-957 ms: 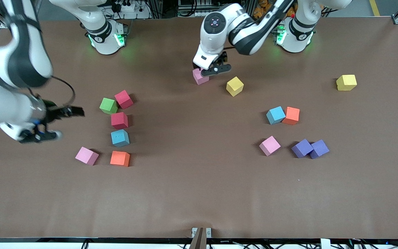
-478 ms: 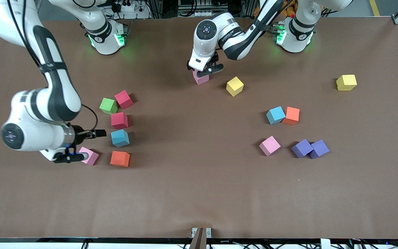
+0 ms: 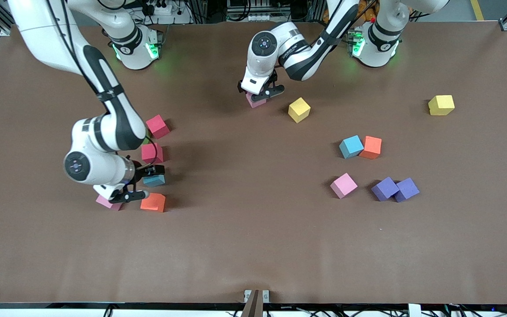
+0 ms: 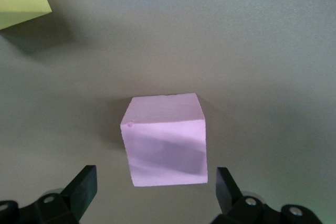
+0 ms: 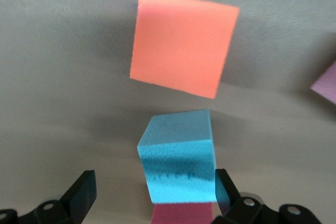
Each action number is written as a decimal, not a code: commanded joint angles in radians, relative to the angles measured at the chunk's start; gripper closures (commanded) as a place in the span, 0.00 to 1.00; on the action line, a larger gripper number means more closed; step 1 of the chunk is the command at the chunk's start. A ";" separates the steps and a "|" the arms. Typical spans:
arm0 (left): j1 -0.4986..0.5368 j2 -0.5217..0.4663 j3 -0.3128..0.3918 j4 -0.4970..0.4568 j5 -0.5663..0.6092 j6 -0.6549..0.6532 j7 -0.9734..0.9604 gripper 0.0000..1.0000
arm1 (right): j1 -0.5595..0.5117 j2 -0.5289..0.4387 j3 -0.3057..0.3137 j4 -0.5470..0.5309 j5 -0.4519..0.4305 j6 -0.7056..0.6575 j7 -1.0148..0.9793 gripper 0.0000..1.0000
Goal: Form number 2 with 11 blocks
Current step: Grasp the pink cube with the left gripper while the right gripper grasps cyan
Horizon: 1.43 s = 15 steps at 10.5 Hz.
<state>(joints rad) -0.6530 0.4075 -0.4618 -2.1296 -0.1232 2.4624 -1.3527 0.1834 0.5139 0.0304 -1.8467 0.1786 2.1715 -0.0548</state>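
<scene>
Left wrist view gives you the left gripper [image 4: 152, 195] spread wide, holding nothing, straddling a pink block [image 4: 165, 140] near the yellow block [image 3: 299, 109]. Your right gripper [image 5: 152, 195] is equally wide and empty over the light blue block [image 5: 179, 156], between an orange block [image 5: 181, 48] and red block [image 3: 152, 152]. No readable writing anywhere; no number 2 formed.

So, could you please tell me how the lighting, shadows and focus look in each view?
Front view: even, sharp light, green glow at both arm bases, soft shadow beside the yellow foam cube. Left wrist view: the pink foam cube is sharp, with a streaky shadow across its face. Right wrist view: the orange foam cube is slightly soft; the light blue foam cube is crisper.
</scene>
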 commanded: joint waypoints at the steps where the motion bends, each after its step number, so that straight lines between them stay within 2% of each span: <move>1: -0.007 0.014 0.006 -0.003 -0.007 0.033 -0.014 0.00 | 0.008 -0.026 -0.004 -0.080 -0.002 0.089 -0.075 0.00; 3: -0.008 0.033 0.006 0.002 -0.006 0.049 -0.013 0.00 | 0.015 -0.026 -0.004 -0.094 -0.103 0.132 -0.131 0.00; 5: -0.005 0.048 0.006 0.002 0.014 0.055 -0.014 0.00 | 0.013 -0.025 -0.004 -0.095 -0.163 0.154 -0.149 0.00; 11: -0.005 0.068 0.029 0.003 0.014 0.055 -0.013 0.01 | 0.008 -0.025 -0.003 -0.068 -0.163 0.139 -0.146 0.00; 13: -0.005 0.073 0.031 0.003 0.014 0.055 -0.013 0.12 | 0.007 -0.025 -0.004 -0.052 -0.163 0.093 -0.152 0.00; 14: -0.007 0.073 0.031 0.003 0.014 0.055 -0.013 0.29 | 0.007 -0.025 -0.003 -0.052 -0.163 0.090 -0.154 0.00; 15: -0.011 0.070 0.031 0.000 0.016 0.055 0.001 0.41 | 0.007 -0.025 -0.004 -0.054 -0.163 0.091 -0.154 0.00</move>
<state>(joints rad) -0.6535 0.4750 -0.4349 -2.1296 -0.1219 2.5057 -1.3524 0.1890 0.5031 0.0275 -1.9003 0.0319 2.2806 -0.2040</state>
